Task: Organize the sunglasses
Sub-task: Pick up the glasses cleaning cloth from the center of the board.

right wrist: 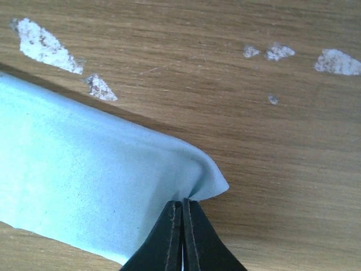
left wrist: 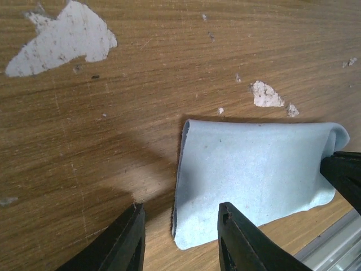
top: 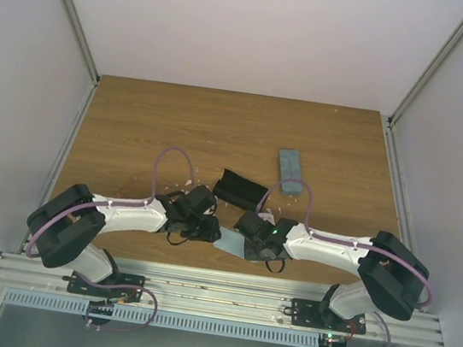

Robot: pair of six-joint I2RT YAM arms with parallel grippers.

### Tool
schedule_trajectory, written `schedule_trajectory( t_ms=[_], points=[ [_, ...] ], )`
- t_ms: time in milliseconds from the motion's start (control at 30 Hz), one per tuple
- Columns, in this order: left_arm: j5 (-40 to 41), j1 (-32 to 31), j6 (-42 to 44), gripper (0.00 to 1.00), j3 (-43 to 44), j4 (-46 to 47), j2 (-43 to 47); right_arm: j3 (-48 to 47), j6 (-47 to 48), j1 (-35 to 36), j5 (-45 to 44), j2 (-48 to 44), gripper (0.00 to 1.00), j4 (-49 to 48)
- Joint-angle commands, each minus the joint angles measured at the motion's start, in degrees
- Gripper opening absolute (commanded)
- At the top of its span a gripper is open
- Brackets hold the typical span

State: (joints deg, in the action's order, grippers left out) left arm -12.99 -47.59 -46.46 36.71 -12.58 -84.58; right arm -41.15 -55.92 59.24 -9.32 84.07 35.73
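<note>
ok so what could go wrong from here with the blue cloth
The right gripper pinches only a corner of the blue cloth, so a pull could slip it free. The left gripper has its jaws open astride the cloth's edge; closing may catch just a sliver. The cloth lies close to the metal rail and could be dragged over it.

Pale blue cloth (left wrist: 254, 169), brown wood-grain table (left wrist: 113, 130) (white chipped patches).
</note>
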Motion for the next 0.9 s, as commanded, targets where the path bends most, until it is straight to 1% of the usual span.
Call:
schedule_trajectory(
  t_ms=[0,167,433,700,867],
  points=[
    [1.2,-0.31,0.51,0.38,0.98,1.0,-1.77,1.26,0.71,0.53,-0.9,2.41,0.01,-0.42],
    [0.49,-0.31,0.85,0.36,1.49,0.8,-4.02,0.99,1.35,0.05,-1.88,2.92,0.01,-0.51],
    [-1.81,-0.48,1.27,0.25,1.77,0.88,-6.59,0.91,1.78,-0.36,-2.06,2.81,0.01,-0.96],
    [-2.2,-0.74,1.44,0.2,1.87,0.63,-7.93,0.8,2.05,-0.53,-1.73,2.85,0.0,-1.62],
    [-1.74,-0.83,1.56,0.14,2.03,0.58,-8.45,0.81,2.14,-0.62,-1.76,2.75,0.01,-1.76]
  ],
)
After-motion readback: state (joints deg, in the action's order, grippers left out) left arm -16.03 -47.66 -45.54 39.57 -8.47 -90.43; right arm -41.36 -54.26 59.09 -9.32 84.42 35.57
